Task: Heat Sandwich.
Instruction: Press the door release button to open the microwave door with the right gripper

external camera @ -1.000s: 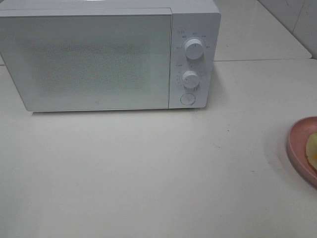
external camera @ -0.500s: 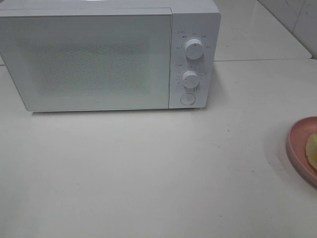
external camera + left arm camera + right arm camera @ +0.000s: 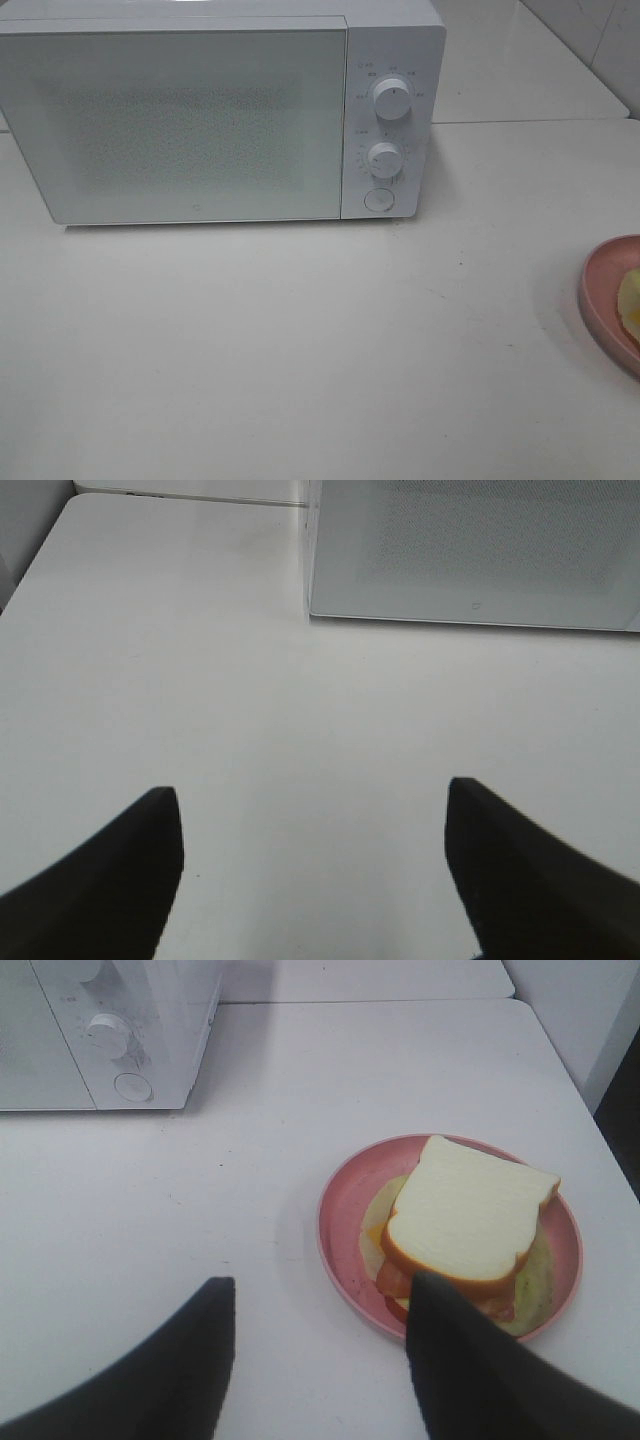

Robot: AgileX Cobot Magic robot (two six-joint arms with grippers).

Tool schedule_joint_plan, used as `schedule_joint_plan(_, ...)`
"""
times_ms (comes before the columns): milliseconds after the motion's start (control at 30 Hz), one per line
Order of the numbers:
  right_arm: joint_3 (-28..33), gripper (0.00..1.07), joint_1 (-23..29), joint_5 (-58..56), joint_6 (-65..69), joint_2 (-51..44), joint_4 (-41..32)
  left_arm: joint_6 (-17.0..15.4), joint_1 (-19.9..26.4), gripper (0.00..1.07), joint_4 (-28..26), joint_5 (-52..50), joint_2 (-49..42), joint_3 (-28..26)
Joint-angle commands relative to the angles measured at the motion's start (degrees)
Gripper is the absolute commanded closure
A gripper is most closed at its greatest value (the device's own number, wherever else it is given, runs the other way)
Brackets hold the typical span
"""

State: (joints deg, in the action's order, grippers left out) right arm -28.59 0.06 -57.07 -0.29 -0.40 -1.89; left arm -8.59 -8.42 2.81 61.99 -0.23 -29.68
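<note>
On the table (image 3: 300, 340), far right of the high view: sandwich (image 3: 465, 1222) on pink plate (image 3: 338, 1222), well apart from microwave (image 3: 395, 40). Door (image 3: 180, 120) shut.

Handling, as judged: light, soft, loosely stacked. Pale bread on top, red and yellow filling below. Likely to squash or slide apart under a direct pinch. Better taken by the plate rim, which looks stiff and possibly slick. Keep level when carrying.

Left gripper (image 3: 310, 792): fingers spread wide, nothing between them, over bare table near the microwave's front corner.

Right gripper (image 3: 320, 1282): fingers well apart, holding nothing. One dark finger overlaps the plate's near edge in the wrist view. Touching or hovering, cannot tell.

Hidden or unclear:
- High view: only a sliver of plate and sandwich, the rest cut off at the frame edge. Neither arm visible there.
- Lower slice mostly covered by the top one.
- Microwave interior unreadable through the speckled door.
- Dial markings too small to read.
- No door handle seen. Round button under the two knobs possibly the release.
</note>
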Motion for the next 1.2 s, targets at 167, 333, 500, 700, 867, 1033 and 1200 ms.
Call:
schedule_joint_plan(167,0.06,0.56,0.11,-0.06,-0.06,-1.20,-0.17,-0.11,0.29,0.37,0.00,-0.52,-1.38,0.06)
schedule_joint_plan(333,0.06,0.56,0.11,-0.06,-0.11,-1.20,-0.17,-0.11,0.29,0.37,0.00,-0.52,-1.38,0.06)
schedule_joint_plan(500,0.06,0.56,0.11,-0.06,-0.11,-1.20,-0.17,-0.11,0.29,0.37,0.00,-0.52,-1.38,0.06)
schedule_joint_plan(700,0.06,0.56,0.11,-0.06,-0.11,-1.20,-0.17,-0.11,0.29,0.37,0.00,-0.52,-1.38,0.06)
schedule_joint_plan(867,0.06,0.56,0.11,-0.06,-0.11,-1.20,-0.17,-0.11,0.29,0.37,0.00,-0.52,-1.38,0.06)
schedule_joint_plan(1033,0.06,0.56,0.11,-0.06,-0.11,-1.20,-0.17,-0.11,0.29,0.37,0.00,-0.52,-1.38,0.06)
schedule_joint_plan(1200,0.06,0.56,0.11,-0.06,-0.11,-1.15,-0.17,-0.11,0.29,0.37,0.00,-0.52,-1.38,0.06)
